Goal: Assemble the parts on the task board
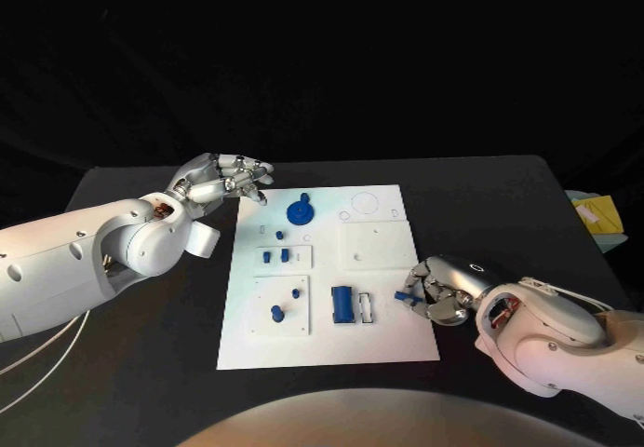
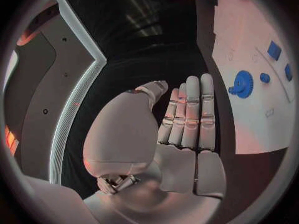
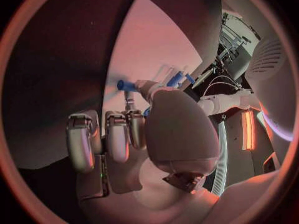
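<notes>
The white task board point(image 1: 382, 331) lies in the middle of the black table. On it are a blue gear point(image 1: 301, 212), small blue pieces point(image 1: 275, 254), two blue pegs point(image 1: 286, 312) and a blue rectangular part point(image 1: 343, 304). My left hand point(image 1: 221, 177) hovers at the board's far left corner, fingers straight and holding nothing; its wrist view shows the fingers point(image 2: 190, 114) beside the gear point(image 2: 241, 83). My right hand point(image 1: 443, 289) sits at the board's right edge and pinches a small blue part point(image 1: 403, 296), a short peg point(image 3: 126, 85) between thumb and finger in the right wrist view.
A yellow object point(image 1: 595, 212) on something pale lies past the table's right edge. Bare black table surrounds the board on all sides. The board point(image 2: 261, 114) has empty outlined recesses on its far right portion.
</notes>
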Controlling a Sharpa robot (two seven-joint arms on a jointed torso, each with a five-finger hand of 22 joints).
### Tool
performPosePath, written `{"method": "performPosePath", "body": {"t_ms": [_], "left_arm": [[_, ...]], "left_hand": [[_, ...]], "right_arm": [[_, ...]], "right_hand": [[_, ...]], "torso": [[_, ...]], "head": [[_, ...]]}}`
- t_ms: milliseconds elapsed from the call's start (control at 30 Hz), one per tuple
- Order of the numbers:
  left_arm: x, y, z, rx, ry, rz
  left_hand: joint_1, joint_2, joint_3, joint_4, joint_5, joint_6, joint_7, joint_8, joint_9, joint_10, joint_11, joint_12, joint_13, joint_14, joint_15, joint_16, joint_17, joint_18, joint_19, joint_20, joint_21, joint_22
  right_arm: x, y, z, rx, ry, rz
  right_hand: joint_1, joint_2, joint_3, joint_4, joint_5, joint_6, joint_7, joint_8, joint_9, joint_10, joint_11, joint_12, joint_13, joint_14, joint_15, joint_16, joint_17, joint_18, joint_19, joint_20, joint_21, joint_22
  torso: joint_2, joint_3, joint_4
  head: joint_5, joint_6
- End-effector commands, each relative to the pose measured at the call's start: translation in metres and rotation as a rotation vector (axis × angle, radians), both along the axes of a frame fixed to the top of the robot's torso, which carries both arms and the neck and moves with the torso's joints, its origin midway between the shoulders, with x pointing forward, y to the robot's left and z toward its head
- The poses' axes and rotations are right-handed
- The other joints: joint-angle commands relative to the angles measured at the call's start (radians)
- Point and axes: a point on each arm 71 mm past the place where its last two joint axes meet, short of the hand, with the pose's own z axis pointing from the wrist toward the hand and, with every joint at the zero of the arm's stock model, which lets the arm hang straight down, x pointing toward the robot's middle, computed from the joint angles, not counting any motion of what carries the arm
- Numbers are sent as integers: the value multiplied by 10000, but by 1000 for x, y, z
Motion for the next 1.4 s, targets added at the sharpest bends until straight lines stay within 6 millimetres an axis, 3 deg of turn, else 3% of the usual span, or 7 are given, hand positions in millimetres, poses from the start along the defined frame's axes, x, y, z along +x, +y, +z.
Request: {"method": "performPosePath", "body": {"t_ms": [33,367,500,667,1000,1400], "left_arm": [[0,-2,1,-128,-29,-112],[0,-3,1,-124,-29,-107],[0,-3,1,-127,-28,-115],[-1,-4,1,-137,-27,-139],[-1,-5,1,-150,-19,-183],[-2,-5,1,-150,0,-215]], "left_hand": [[51,83,49,-32,62,-39,1,-56,16,-67,20,-1,14,4,45,-64,10,114,12,-22,29,15],[94,90,80,-78,68,-38,2,-57,19,-69,19,-1,16,0,40,-71,13,115,11,-28,42,30],[94,90,80,-78,68,-38,2,-57,19,-69,19,-1,16,0,40,-71,13,115,11,-28,42,30],[103,91,88,-91,67,-37,3,-57,20,-70,19,-1,17,-1,40,-73,14,115,10,-30,47,35],[111,94,96,-101,68,-36,4,-57,21,-71,20,-1,17,-2,39,-75,15,114,10,-31,51,40],[118,91,105,-116,66,-38,7,-59,22,-73,22,-2,18,-4,40,-79,16,113,7,-33,58,48]], "right_arm": [[1,-2,-2,456,788,-599],[3,5,3,877,803,-626],[4,14,8,1186,635,-476],[5,29,9,1477,712,-202],[6,49,-2,1423,1139,56],[3,56,-13,802,1467,349]], "right_hand": [[-389,59,1466,-1157,23,157,-4,607,4335,558,-1,80,2013,1045,71,43,2628,-69,1047,9,56,2631],[-714,66,1599,-1387,-7,160,-5,654,4410,579,-1,121,2041,1045,72,43,2628,-69,1047,9,56,2631],[-1140,-5,1430,-1401,-204,172,-30,714,4491,614,-15,188,2085,1045,66,43,2628,-69,1047,8,56,2631],[-1598,-80,1034,-1305,-75,203,-88,783,4577,671,-59,313,2164,1045,32,43,2628,-69,1047,-17,56,2631],[-1787,-214,697,-1305,-39,226,-141,834,4636,677,-101,322,2174,1045,-4,43,2628,-69,1047,-47,56,2631],[-1931,-296,337,-1260,-234,208,-163,834,4662,661,-118,286,2159,1045,-22,43,2628,-69,1047,-68,56,2631]], "torso": [[1,-9,9],[-2,-7,0],[1,-5,-1],[3,-5,-6],[7,-5,-1],[3,0,-5]], "head": [[6,4],[58,14],[66,17],[53,6],[76,-31],[96,-77]]}}
